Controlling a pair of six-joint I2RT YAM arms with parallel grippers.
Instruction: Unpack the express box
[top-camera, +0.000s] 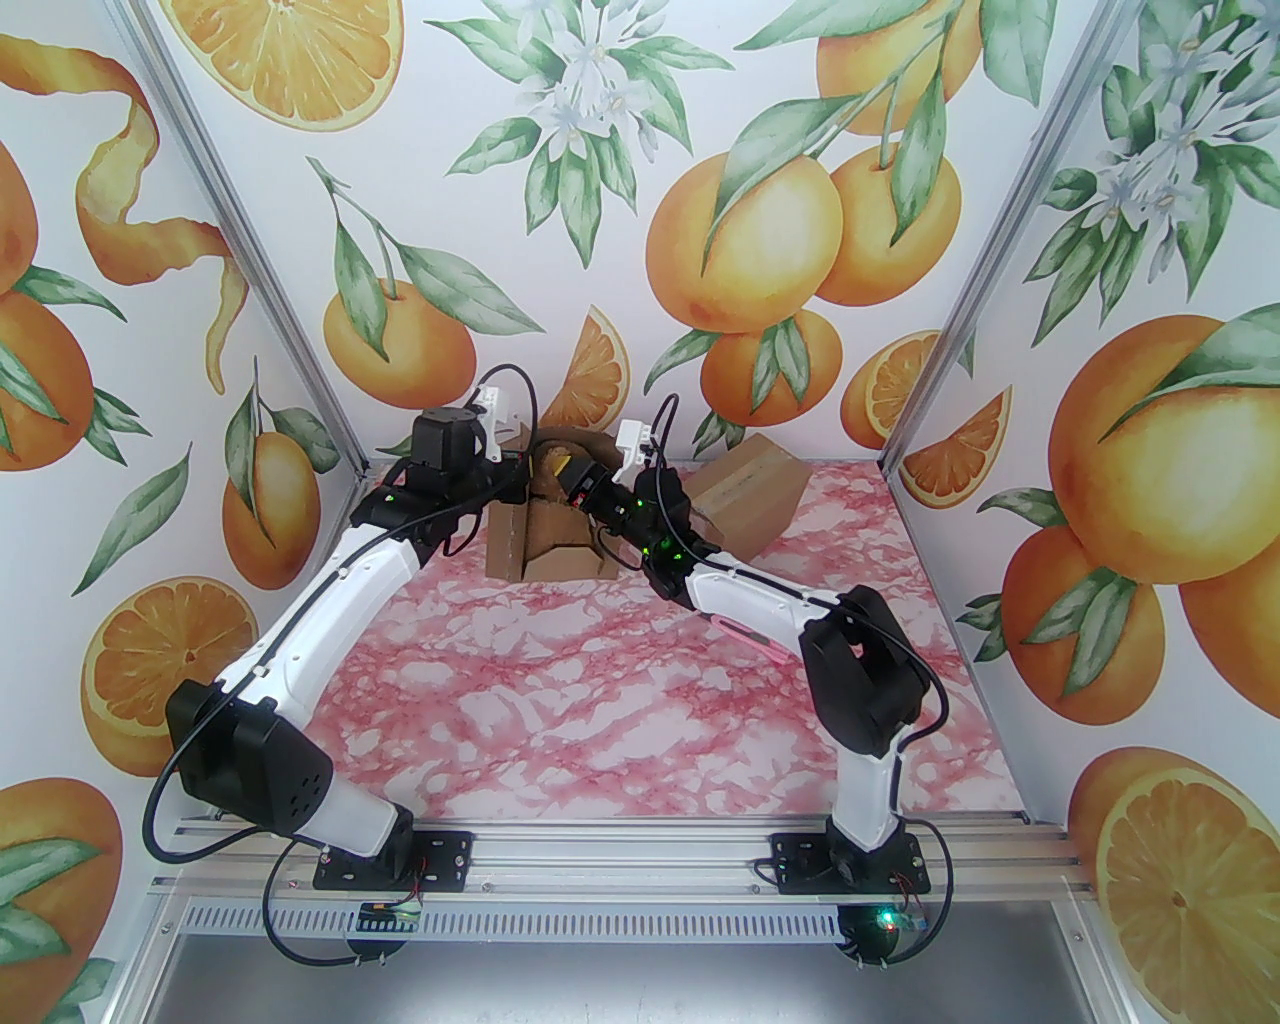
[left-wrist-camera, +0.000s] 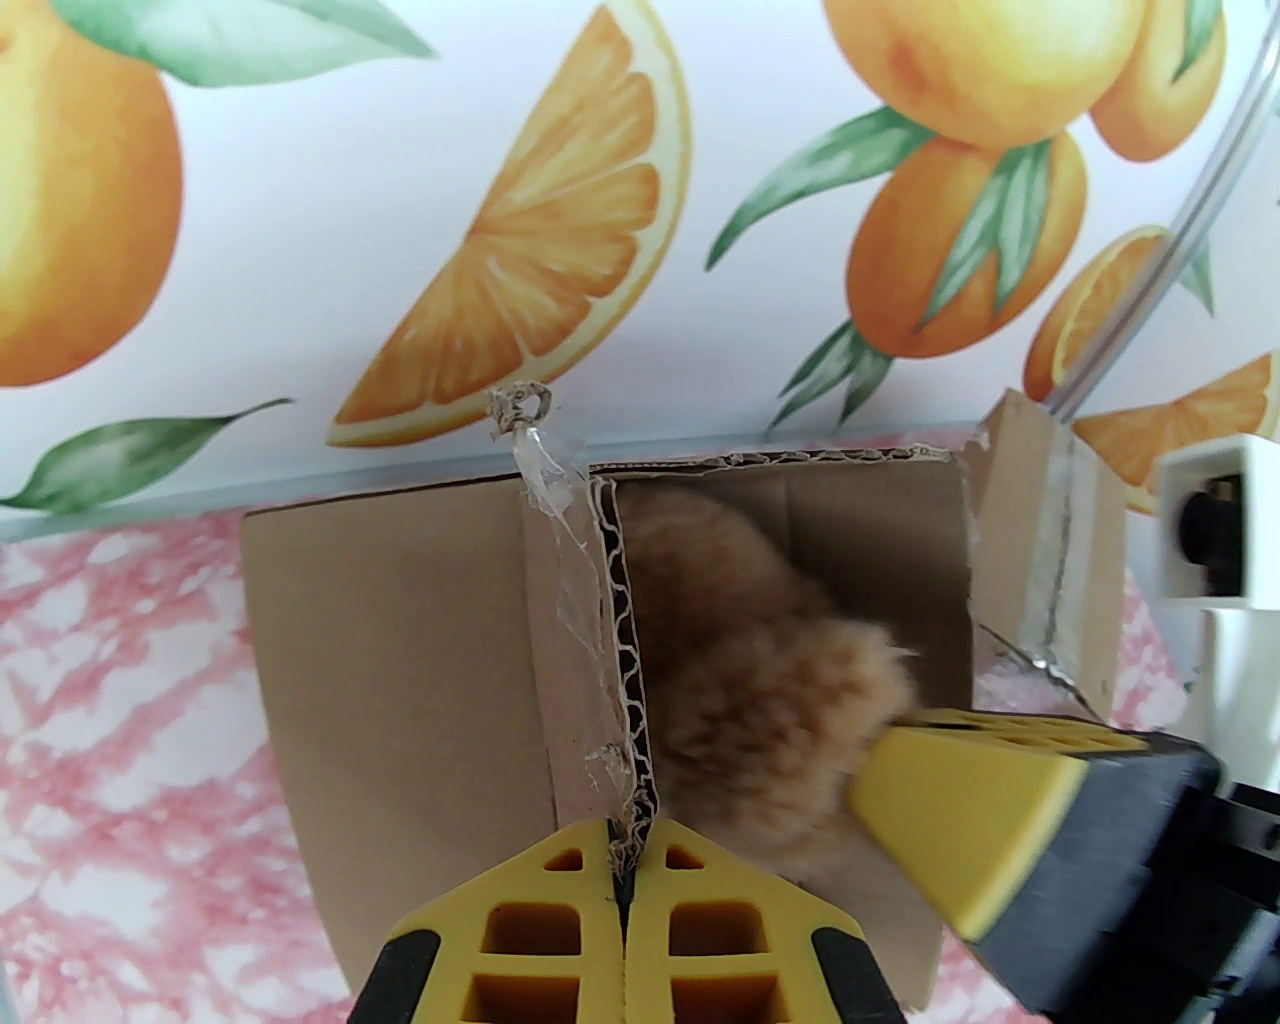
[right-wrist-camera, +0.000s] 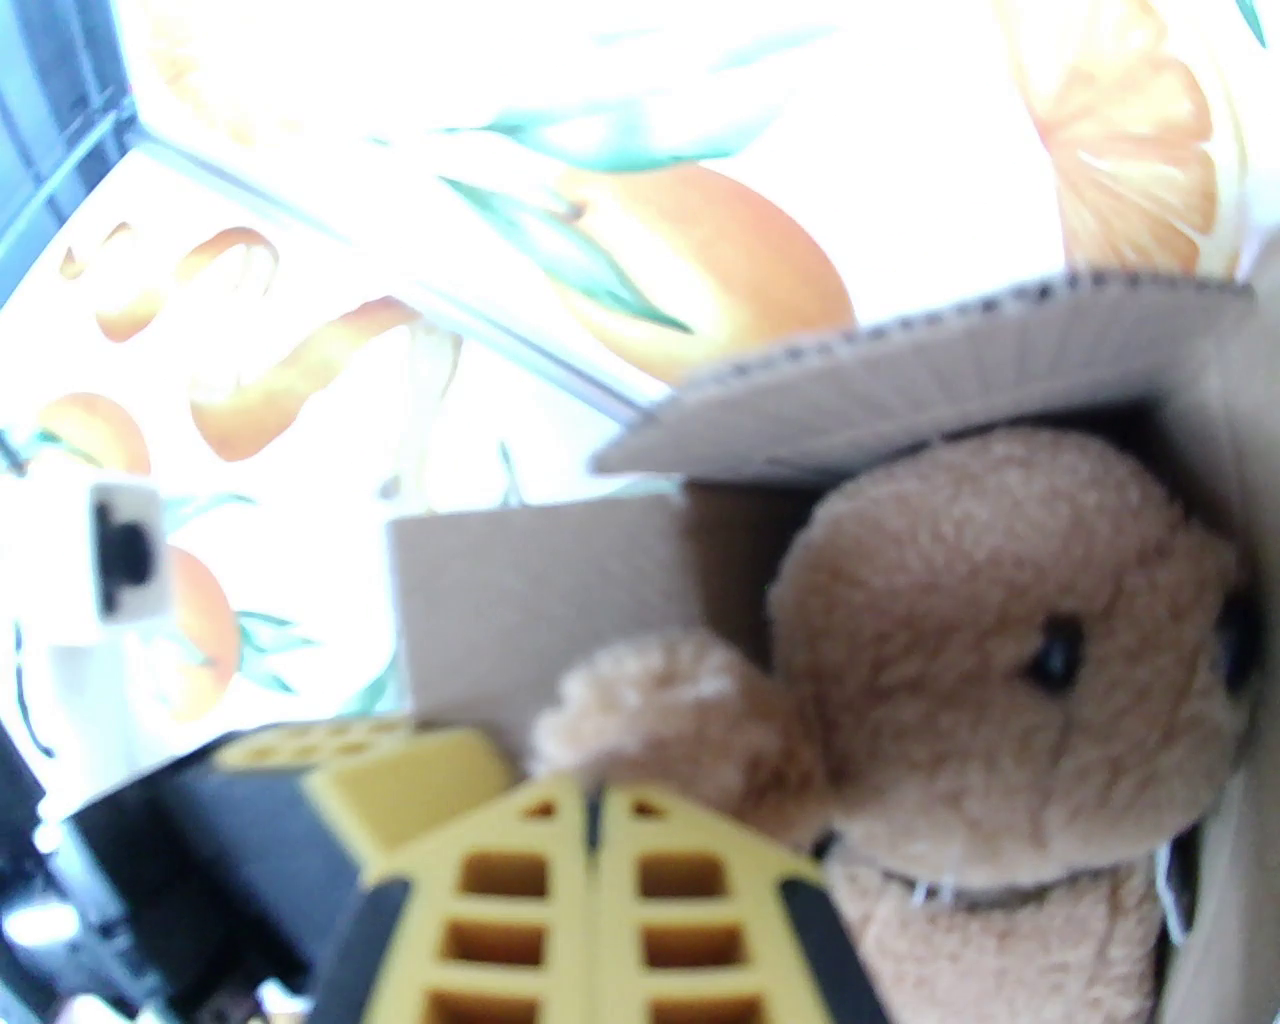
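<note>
**Both fingers closed at the mouth of the opened box**

The left fingers (left-wrist-camera: 640, 880) are pressed fully together on the edge of a torn, tape-fringed flap (left-wrist-camera: 575, 640) of the brown corrugated cardboard box (left-wrist-camera: 400, 650). The corrugated edge runs straight out from between their tips. To the right of that flap, in the box's open cavity, sits the tan plush teddy bear (right-wrist-camera: 1000, 650), with its face beyond and to the right of the right fingers (right-wrist-camera: 590, 810). These are also shut with no gap, and their tips touch a rounded plush lobe (right-wrist-camera: 670, 720) of the bear. Whether any fur is pinched between them cannot be told. The box stands on the pink marbled counter (top-camera: 640, 700) directly under both sets of fingers. A second brown cardboard box (top-camera: 750, 490) lies tilted just to the right of the right fingers.
</note>
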